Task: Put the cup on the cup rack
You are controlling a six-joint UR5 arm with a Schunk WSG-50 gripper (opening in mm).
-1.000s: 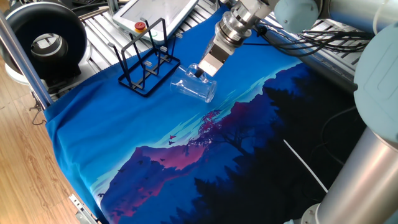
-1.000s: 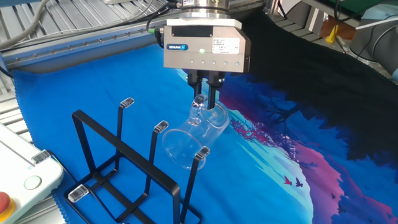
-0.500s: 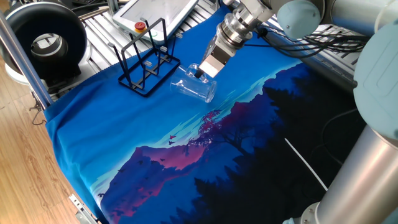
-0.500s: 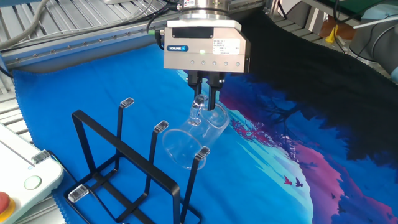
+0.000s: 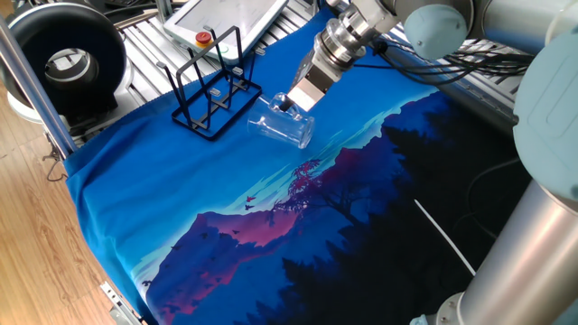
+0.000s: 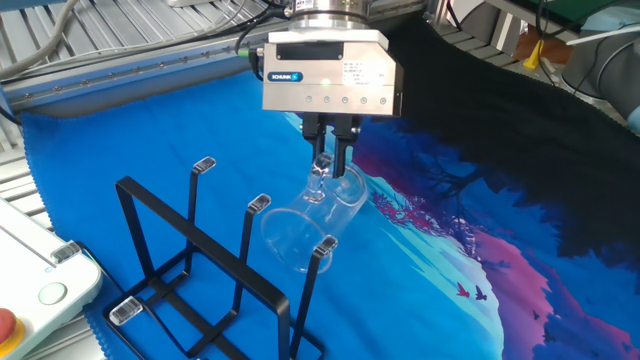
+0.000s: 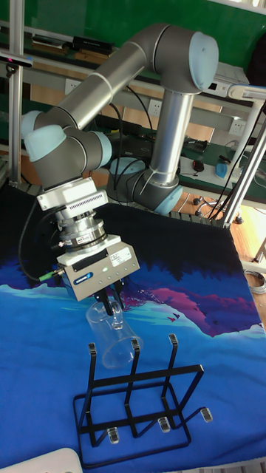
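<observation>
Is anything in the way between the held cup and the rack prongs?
Nothing visible. The cup hangs tilted from the gripper, jaws shut on its handle, right beside the cup rack, with only blue cloth beneath it.

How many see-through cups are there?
1. The cup hangs tilted beside the cup rack, its handle pinched by the gripper. No other cup shows.

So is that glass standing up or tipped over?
Tipped. The cup hangs tilted beside the cup rack, the gripper pinching its handle.
</observation>
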